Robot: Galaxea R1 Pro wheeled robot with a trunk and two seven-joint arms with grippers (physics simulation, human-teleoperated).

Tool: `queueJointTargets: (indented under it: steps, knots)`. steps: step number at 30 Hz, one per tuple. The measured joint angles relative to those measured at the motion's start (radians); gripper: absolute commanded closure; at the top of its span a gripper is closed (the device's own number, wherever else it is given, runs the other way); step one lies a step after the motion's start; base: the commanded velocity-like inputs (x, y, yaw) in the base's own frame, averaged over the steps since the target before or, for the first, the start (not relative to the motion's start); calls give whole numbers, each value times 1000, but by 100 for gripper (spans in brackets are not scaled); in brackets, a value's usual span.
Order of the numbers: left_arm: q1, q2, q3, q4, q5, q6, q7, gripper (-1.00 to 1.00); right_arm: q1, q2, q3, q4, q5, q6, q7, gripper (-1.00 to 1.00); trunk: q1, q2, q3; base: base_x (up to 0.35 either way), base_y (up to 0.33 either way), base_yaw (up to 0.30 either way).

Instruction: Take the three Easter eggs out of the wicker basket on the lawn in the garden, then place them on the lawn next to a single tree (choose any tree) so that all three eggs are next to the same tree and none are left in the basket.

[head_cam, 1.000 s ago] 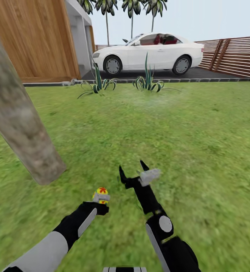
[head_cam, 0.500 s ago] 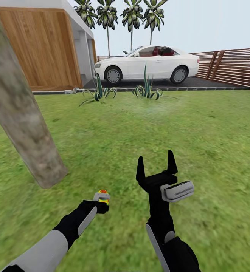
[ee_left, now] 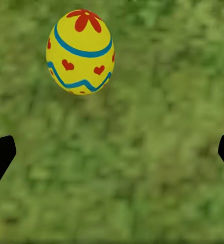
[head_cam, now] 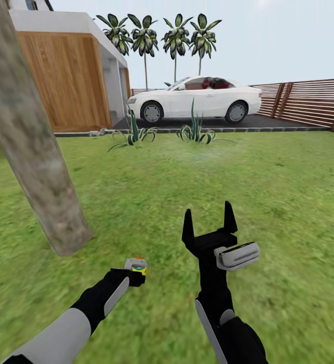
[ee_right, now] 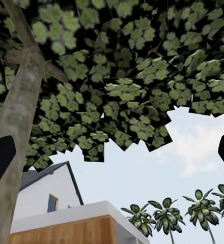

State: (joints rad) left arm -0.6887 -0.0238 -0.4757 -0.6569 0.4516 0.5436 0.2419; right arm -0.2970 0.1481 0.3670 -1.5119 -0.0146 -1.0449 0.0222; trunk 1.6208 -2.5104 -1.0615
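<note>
Beside the tree (head_cam: 33,151) trunk, an Easter egg (ee_left: 80,52) lies on the lawn (head_cam: 268,177) beneath the left gripper (ee_left: 112,152), whose jaws gape wide and empty, so this placement looks done; next comes withdrawing, the right gripper (head_cam: 208,222) likewise spread.

Left arm (head_cam: 81,316): pale grey forearm shell, black wrist, small grey camera block at tip. Right arm (head_cam: 222,313): black, grey round joint cap, grey panel; black pointed fingers (head_cam: 230,217).
</note>
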Motion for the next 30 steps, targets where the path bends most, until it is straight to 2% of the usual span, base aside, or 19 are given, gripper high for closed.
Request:
queueJointTargets:
  steps: [7, 11, 16, 17, 20, 30]
  knots:
    - [5, 6, 1, 10, 0, 1, 0, -100, 0, -3, -3, 6, 1, 0, 0, -100, -3, 2, 27, -3, 0, 0]
    - [11, 14, 2, 77, 4, 0, -4, -100, 1, -5, -5, 15, 1, 0, 0, -100, -5, 3, 43, 0, 0, 0]
    - [14, 20, 4, 172, 60, -7, -8, -100, 1, -5, -6, 34, 1, 0, -1, -100, -7, 4, 62, 0, 0, 0]
    - [14, 23, 4, 201, 82, -10, -9, -100, 2, -5, -6, 43, 1, 0, -2, -100, -8, 4, 66, 0, 0, 0]
    - [15, 30, 2, 257, 108, -16, -9, -100, 2, -9, -7, 70, 1, 0, -3, -100, -9, 5, 77, 0, 0, 0]
    - [30, 33, 3, 346, 125, -20, -8, -100, 2, -21, -8, 193, 0, 0, -2, -100, -13, 7, 116, 0, 0, 0]
